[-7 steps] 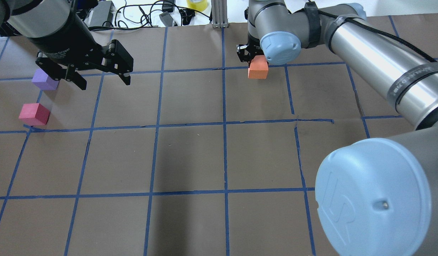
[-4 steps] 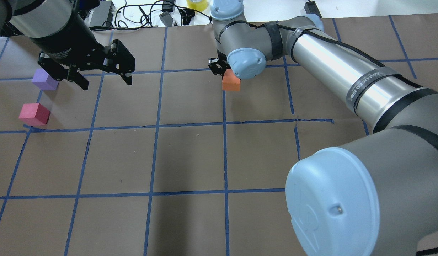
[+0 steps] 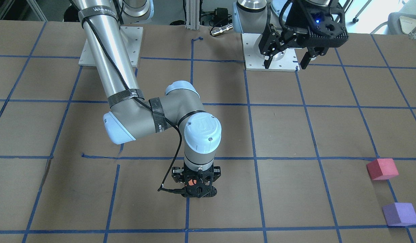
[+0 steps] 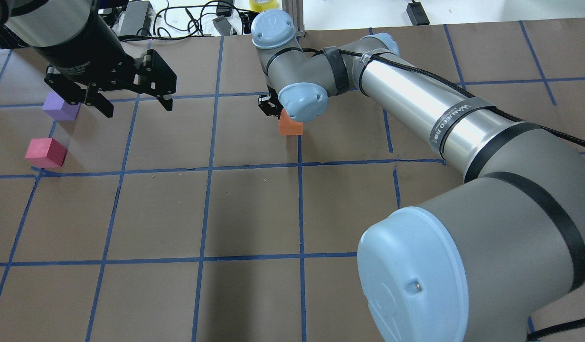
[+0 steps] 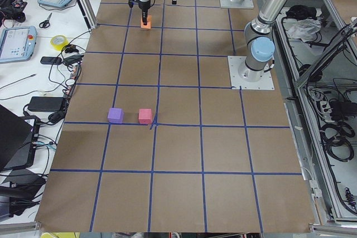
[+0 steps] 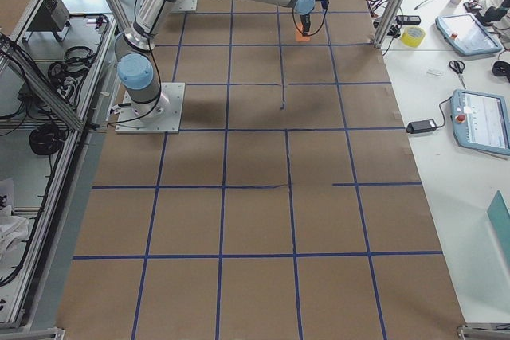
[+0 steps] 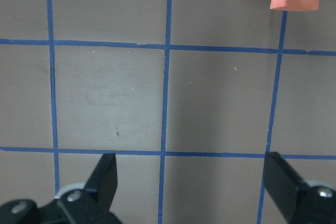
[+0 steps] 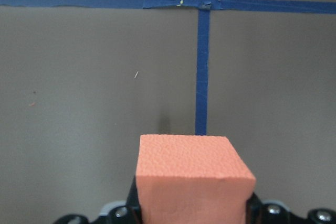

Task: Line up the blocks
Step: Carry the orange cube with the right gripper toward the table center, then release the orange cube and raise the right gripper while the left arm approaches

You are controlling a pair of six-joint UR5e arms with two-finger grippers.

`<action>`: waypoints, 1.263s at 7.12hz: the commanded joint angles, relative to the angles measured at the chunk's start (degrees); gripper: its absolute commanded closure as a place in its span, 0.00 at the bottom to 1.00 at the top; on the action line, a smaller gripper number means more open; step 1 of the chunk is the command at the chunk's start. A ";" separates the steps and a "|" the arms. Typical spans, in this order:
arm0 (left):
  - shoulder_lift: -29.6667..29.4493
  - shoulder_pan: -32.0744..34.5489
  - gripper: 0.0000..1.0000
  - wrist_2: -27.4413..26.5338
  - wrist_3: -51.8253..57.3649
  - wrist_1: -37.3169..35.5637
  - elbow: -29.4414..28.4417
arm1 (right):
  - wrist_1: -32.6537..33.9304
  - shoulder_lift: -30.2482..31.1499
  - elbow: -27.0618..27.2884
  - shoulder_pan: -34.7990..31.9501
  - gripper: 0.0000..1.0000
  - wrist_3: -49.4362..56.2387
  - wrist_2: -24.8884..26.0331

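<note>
From where I stand, the right arm is carrying the orange block further toward the robot's left than 1 second ago, now over the middle blue tape line. The right gripper is clamped on it. The left gripper has hardly stirred and hangs spread wide and empty, high above the table. The red-pink block lies near that one, and both are well apart from the orange.

I reckon the carry wants a firm grip and a path clear of the left gripper. Then set the cube down on the table, square and well apart from the other 2, opening only once the foam rests.
</note>
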State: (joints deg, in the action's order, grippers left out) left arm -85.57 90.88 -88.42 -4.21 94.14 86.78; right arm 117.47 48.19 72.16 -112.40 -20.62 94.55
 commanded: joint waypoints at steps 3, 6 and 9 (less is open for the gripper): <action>-0.65 -0.17 0.00 -0.17 0.08 0.00 -0.73 | 0.13 -1.35 0.44 -0.27 0.20 -0.56 -0.68; -2.40 -0.08 0.00 0.01 0.08 -0.27 0.05 | -1.01 0.93 -0.26 1.21 0.00 2.66 -2.16; -9.93 0.70 0.00 1.40 -3.23 -9.09 0.05 | -12.23 10.40 -0.35 11.21 0.00 7.07 -4.19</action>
State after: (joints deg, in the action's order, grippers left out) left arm -91.37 90.99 -87.91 -5.18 90.21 86.41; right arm 109.71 54.63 71.84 -105.10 -15.11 90.60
